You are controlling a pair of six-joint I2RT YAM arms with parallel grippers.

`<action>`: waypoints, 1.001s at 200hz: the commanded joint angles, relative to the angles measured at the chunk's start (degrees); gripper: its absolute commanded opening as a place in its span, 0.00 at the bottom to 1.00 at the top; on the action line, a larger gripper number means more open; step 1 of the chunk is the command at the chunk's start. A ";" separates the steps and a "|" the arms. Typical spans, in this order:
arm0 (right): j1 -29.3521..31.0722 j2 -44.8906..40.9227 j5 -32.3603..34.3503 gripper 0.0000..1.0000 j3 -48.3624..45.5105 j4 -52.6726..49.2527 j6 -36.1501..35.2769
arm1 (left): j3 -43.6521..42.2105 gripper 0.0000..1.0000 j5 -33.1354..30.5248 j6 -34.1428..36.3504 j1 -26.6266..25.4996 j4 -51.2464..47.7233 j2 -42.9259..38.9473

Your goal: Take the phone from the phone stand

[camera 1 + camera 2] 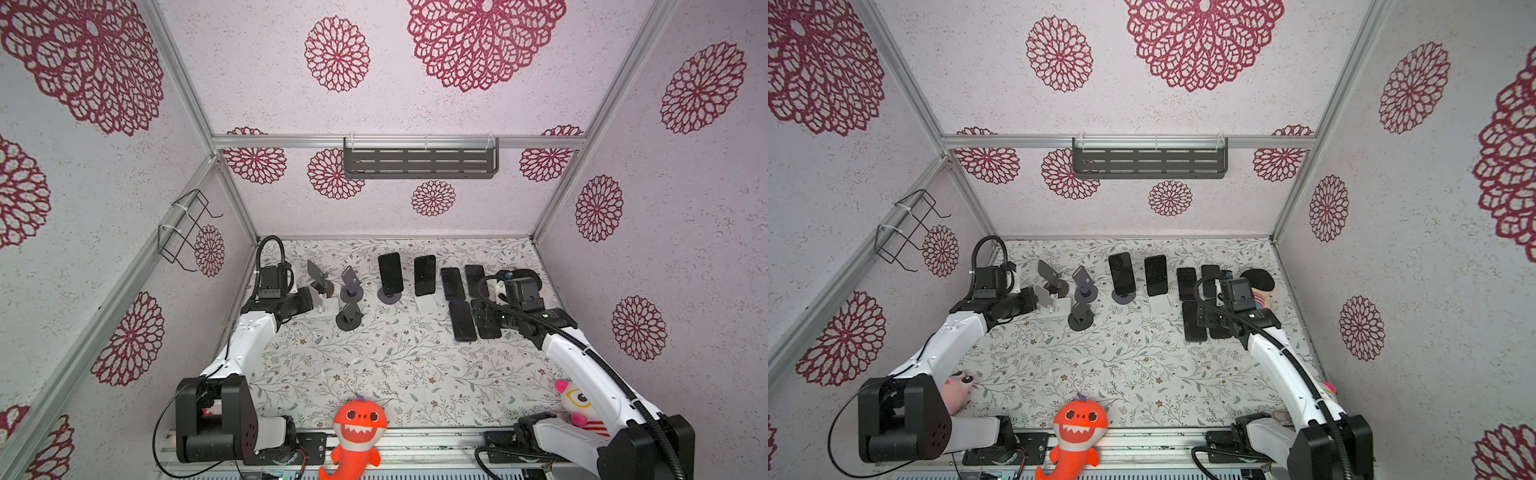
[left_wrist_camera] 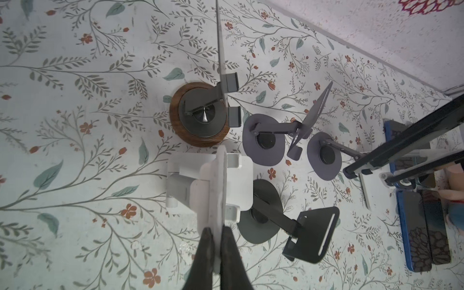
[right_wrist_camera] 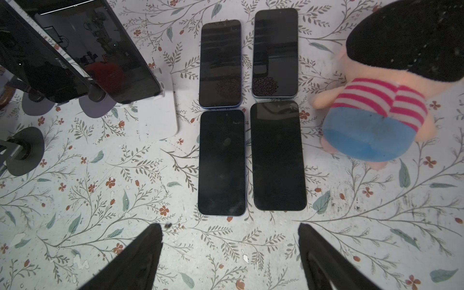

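Observation:
Two dark phones stand upright in both top views. One phone leans on a stand with a round purple-grey base. The other phone leans on a white phone stand; the right wrist view shows it too. My left gripper is at the far left, shut on the upright plate of an empty white phone stand. My right gripper is open with nothing between its fingers. It hangs over the table just short of several phones lying flat.
Empty stands crowd the left: a wooden-based one, a purple one and a black one. A striped plush doll sits beside the flat phones. An orange shark plush and a cat plush lie at the front edge.

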 commanded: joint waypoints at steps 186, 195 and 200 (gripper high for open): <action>2.45 -2.82 2.82 0.90 0.42 3.95 4.97 | 9.32 0.62 -2.44 -2.58 -0.60 -8.80 -5.94; 3.64 -2.73 3.58 0.90 0.68 5.09 5.88 | 11.21 0.62 -1.49 -2.29 -0.68 -9.81 -6.60; 4.27 -2.65 4.01 0.90 0.86 5.72 6.41 | 12.58 0.63 -0.95 -1.88 -0.68 -10.55 -6.74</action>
